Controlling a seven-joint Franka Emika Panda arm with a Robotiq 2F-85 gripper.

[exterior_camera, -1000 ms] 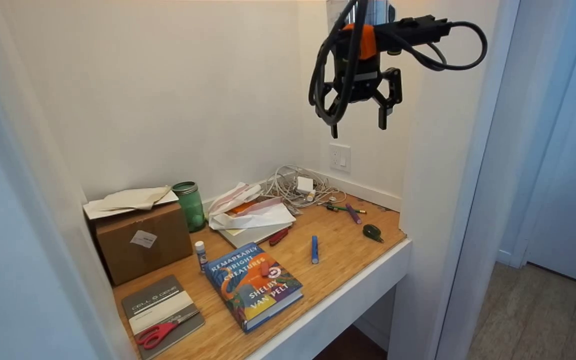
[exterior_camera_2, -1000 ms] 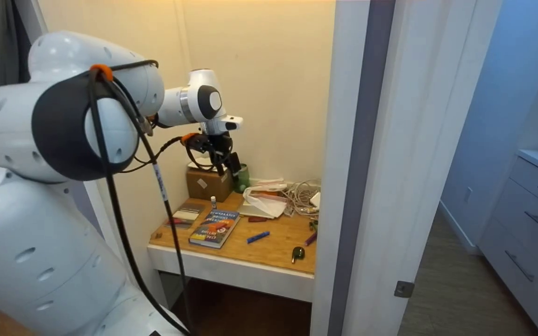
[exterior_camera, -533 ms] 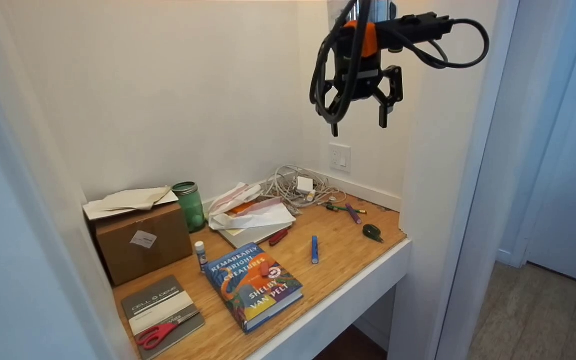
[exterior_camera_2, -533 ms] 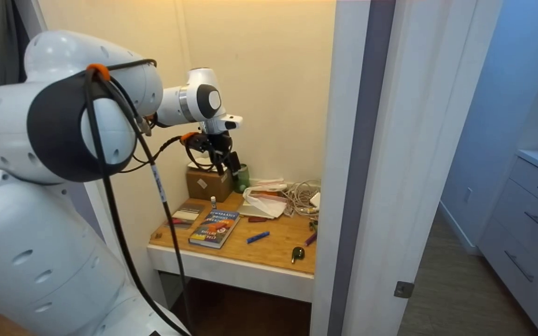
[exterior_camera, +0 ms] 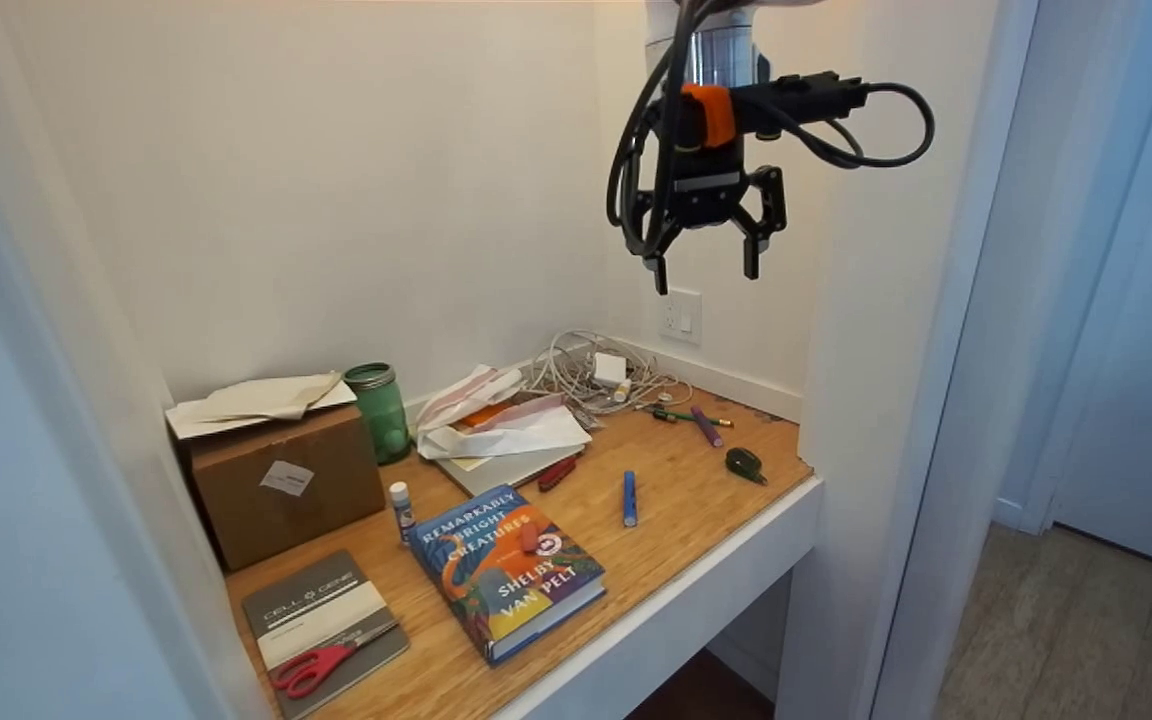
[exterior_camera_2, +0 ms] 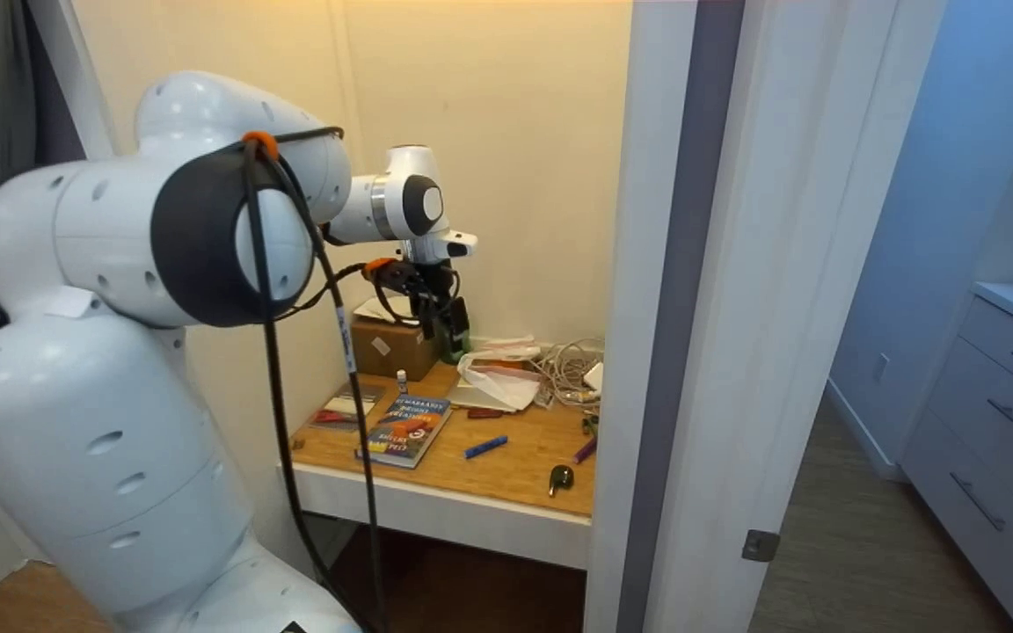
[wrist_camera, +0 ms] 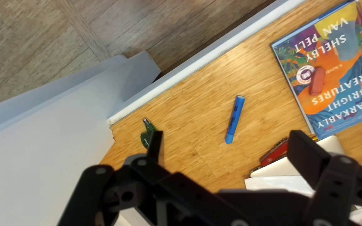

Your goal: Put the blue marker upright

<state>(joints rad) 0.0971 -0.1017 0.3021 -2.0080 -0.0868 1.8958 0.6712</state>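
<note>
The blue marker [wrist_camera: 235, 119] is seen lying flat on the table [wrist_camera: 187, 119], between the book [wrist_camera: 341, 69] and a small green thing [exterior_camera: 744, 463], touching neither. The hand [exterior_camera: 706, 282] is held well above it, with the fingers [wrist_camera: 306, 153] spread wide and nothing gripped. In the wrist view the marker is shown between the two fingers from side to side, set a little towards the front edge [wrist_camera: 200, 63] of the table, so mainly a descent, with some correction that way, seems to be called for. Its long axis is turned nearly square to the line joining the fingers, so it could probably be pinched across its width with little wrist turning. Once lifted, it would have to be tipped from level to upright before being set down.
</note>
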